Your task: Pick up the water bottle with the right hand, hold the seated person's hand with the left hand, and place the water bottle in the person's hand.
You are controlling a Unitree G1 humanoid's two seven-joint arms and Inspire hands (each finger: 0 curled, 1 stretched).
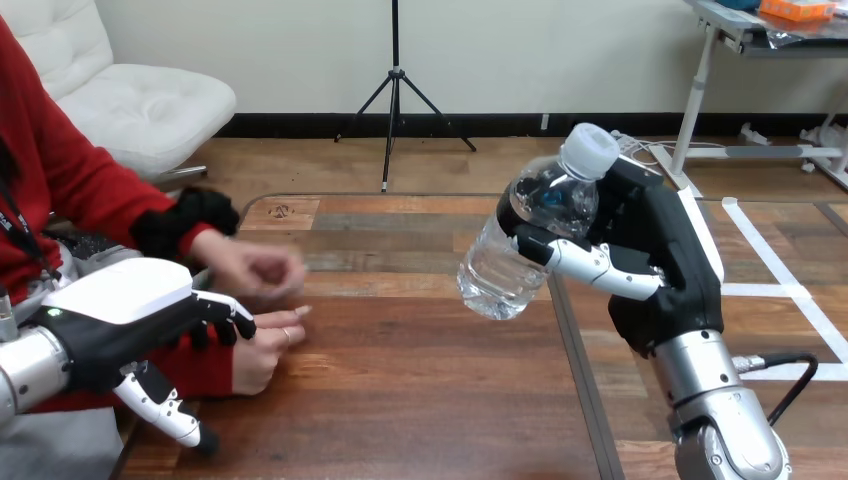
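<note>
A clear water bottle [522, 245] with a white cap is held up above the table, tilted with the cap toward the upper right. My right hand [660, 265] is shut on it from the right, with the thumb across its front. At the lower left, my left hand [120, 315] is open over the person's red-sleeved wrist. Its fingers [220, 325] curl over the top and its thumb [160, 405] stands clear on the near side. That person's hand [268, 345] rests loosely closed on the table. The person's other hand [255, 268] hovers just above and behind it.
The wooden table [420, 400] stretches between my two hands, with a dark seam [575, 370] running front to back under the bottle. The person sits at the left edge of the table.
</note>
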